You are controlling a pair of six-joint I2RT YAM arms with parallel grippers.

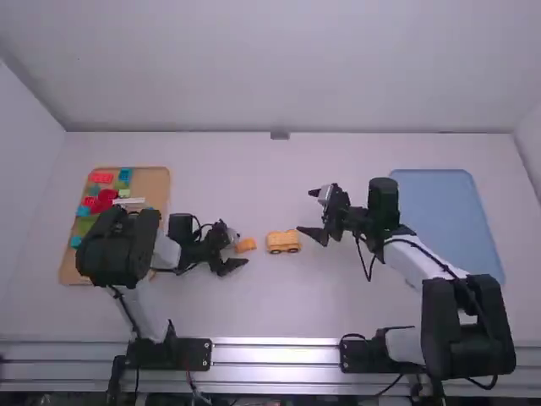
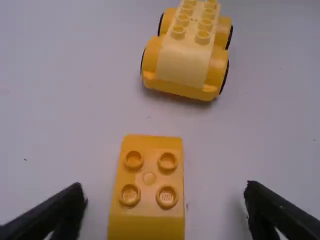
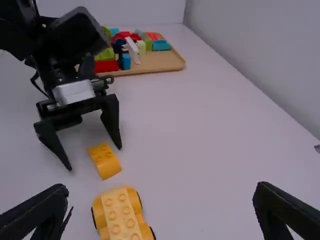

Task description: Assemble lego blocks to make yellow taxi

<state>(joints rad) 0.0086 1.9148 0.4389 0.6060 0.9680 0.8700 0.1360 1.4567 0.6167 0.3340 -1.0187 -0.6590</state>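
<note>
The left gripper [image 1: 239, 248] is down at the table [image 1: 270, 309], its fingers [image 2: 272, 210] spread wide either side of the brick [image 2: 150, 177]; it has hold of nothing, and in the left wrist view there is a gap between the brick and each finger; the brick is yellow, lies studs up and shows four round studs on its top.

The car [image 2: 185, 55] is near the brick, apart from it, and in the high view sits to its right, about the middle of the table; it is yellow with dark-edged wheels, stands upright on them, and carries a paler studded top, its studs in two rows.

The right gripper [image 1: 306, 211] is on the other side of the car, beyond it to the right in the high view; its fingers [image 3: 37, 212] are wide apart as well, and it holds nothing; the car lies near it, touching neither finger.

At the left of the table is a brown tray [image 1: 158, 184] with blocks [image 1: 103, 196] of red, blue, green and white; the left arm partly covers it in the high view; at the right is a flat blue tray [image 1: 448, 211], beside the right arm.
</note>
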